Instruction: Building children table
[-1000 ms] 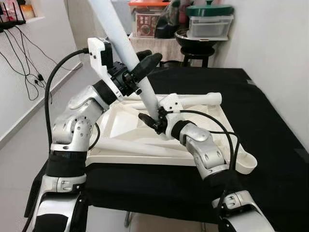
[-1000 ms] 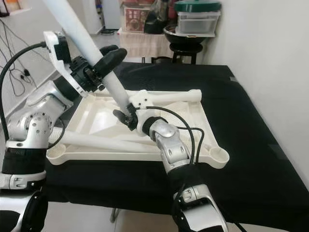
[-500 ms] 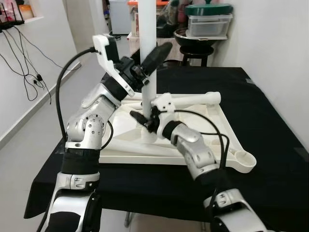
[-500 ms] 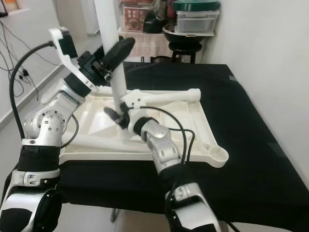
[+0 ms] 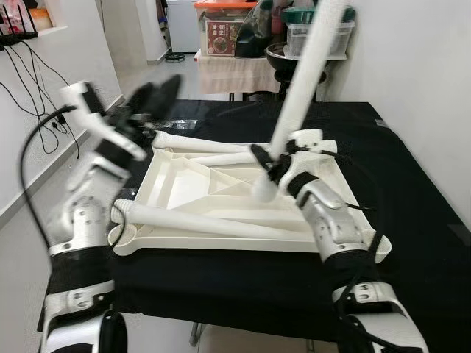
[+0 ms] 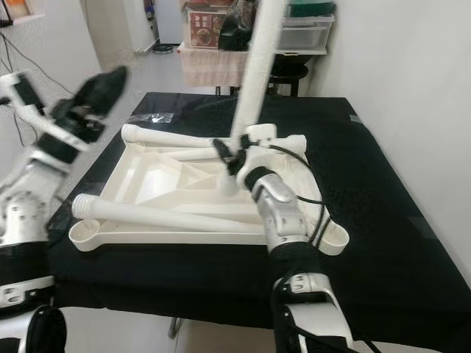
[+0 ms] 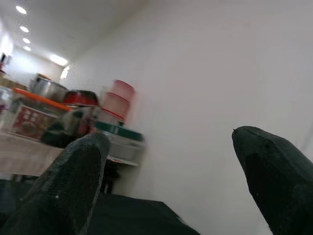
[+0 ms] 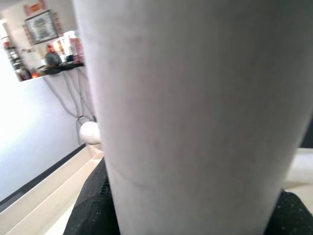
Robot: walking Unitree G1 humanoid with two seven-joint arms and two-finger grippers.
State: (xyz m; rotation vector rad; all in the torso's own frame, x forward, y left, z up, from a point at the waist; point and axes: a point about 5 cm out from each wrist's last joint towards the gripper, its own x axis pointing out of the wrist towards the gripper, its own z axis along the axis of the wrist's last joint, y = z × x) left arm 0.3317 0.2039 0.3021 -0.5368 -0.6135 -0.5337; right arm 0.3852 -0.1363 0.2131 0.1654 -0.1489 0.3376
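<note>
R pincer (image 5: 266,163) frame center, clamped on white leg (image 5: 298,95), tilted up-right over tray (image 5: 176,184); L pincer (image 5: 158,92) upper left, open, empty.

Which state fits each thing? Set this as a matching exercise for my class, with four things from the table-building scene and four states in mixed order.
Things:
1. left gripper
2. right gripper
3. white tabletop
4. held table leg

States:
A. lies upside down on the black cloth
B. open, off to the side
C. tilted, sticking upward
D. shut on a leg

Pairs: 1-B, 2-D, 3-A, 4-C
</note>
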